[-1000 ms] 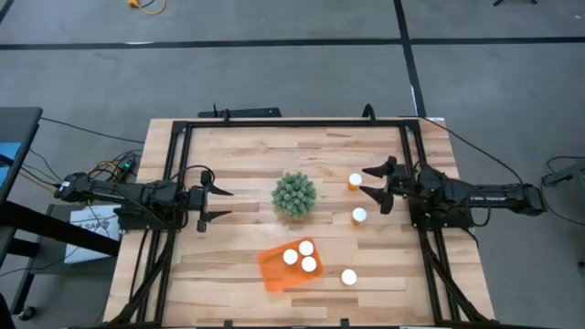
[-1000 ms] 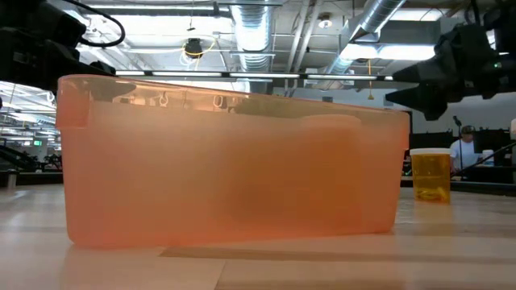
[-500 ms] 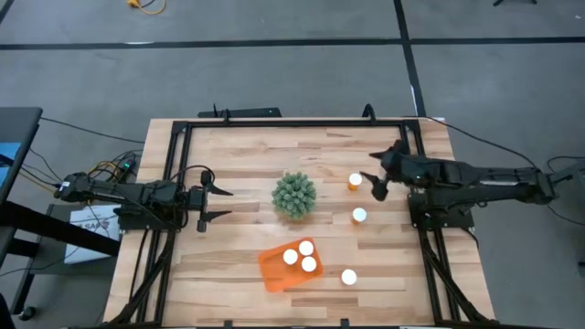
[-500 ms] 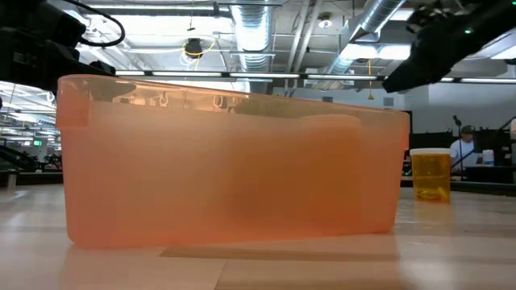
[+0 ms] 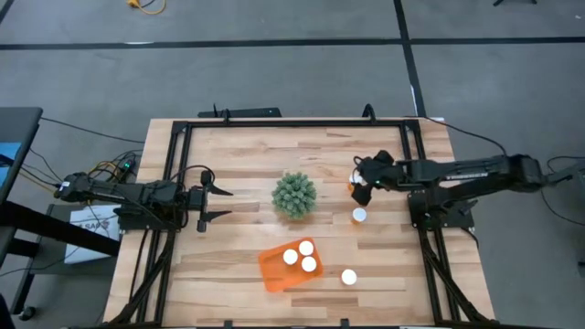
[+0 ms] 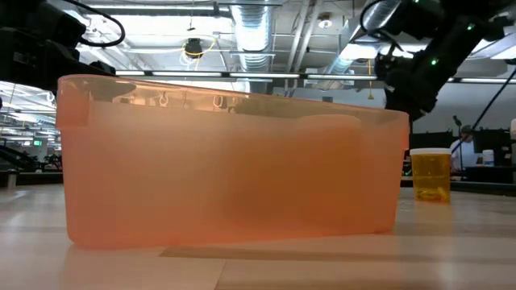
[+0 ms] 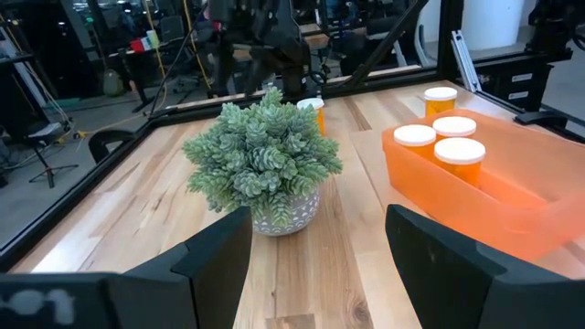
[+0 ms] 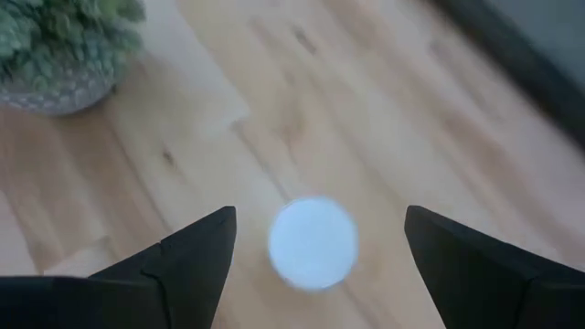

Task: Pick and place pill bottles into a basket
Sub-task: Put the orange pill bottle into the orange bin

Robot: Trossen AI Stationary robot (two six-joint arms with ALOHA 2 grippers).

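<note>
Right gripper (image 8: 315, 265) spread wide, directly above a pill bottle (image 8: 312, 243), white cap centred between fingers. Bare table (image 5: 247, 155) all round; plant (image 5: 294, 195) nearby.

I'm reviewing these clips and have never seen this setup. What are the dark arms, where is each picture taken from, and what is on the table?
Two robot arms work at a wooden table. One camera looks down from above, one sits at table height, and one rides on each wrist. The left gripper waits open at the table's left side. The right gripper hangs open above a pill bottle, holding nothing. Three capped bottles stand in the orange basket; three more bottles stand loose on the wood. A green plant sits mid-table. The table-height camera is mostly filled by the basket's wall.
</note>
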